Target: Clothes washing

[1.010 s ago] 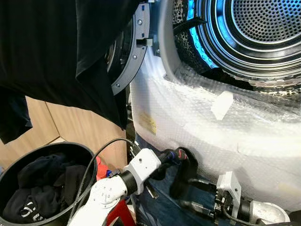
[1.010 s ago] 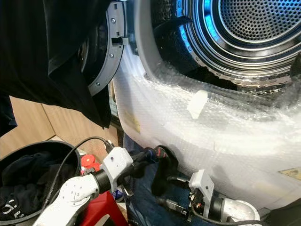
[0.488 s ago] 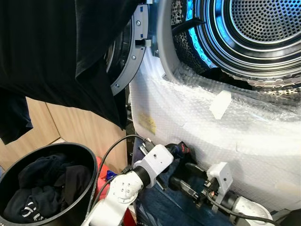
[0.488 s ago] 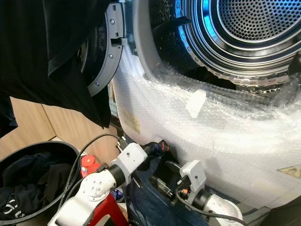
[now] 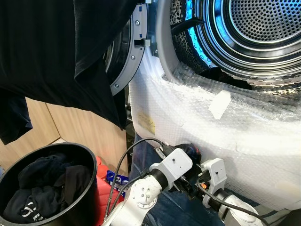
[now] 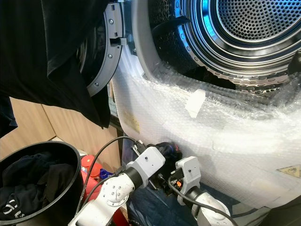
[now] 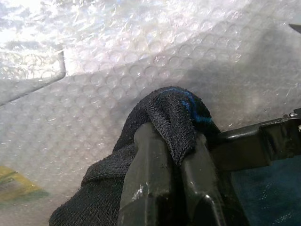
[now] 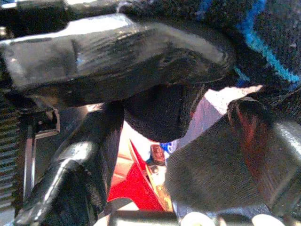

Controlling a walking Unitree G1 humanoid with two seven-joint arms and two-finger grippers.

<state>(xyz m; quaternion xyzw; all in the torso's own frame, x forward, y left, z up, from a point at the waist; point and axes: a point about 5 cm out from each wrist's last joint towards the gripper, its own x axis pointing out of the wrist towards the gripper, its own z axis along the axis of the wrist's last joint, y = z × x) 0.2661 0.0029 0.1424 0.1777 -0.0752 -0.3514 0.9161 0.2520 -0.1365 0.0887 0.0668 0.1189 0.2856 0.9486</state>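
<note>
Dark knitted sock (image 7: 162, 123) with a blue stripe, draped over closed black fingers, touching the bubble-wrapped washer front (image 5: 197, 117). More dark clothes (image 5: 42, 183) heaped in the black basket (image 5: 87, 157). Washer drum (image 5: 254, 33) open

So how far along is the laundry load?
Done: the washer door is open. In hand: the left gripper is shut on a dark knit sock, low against the bubble-wrapped front. Left: loading it into the drum, then the clothes in the black bucket.
</note>
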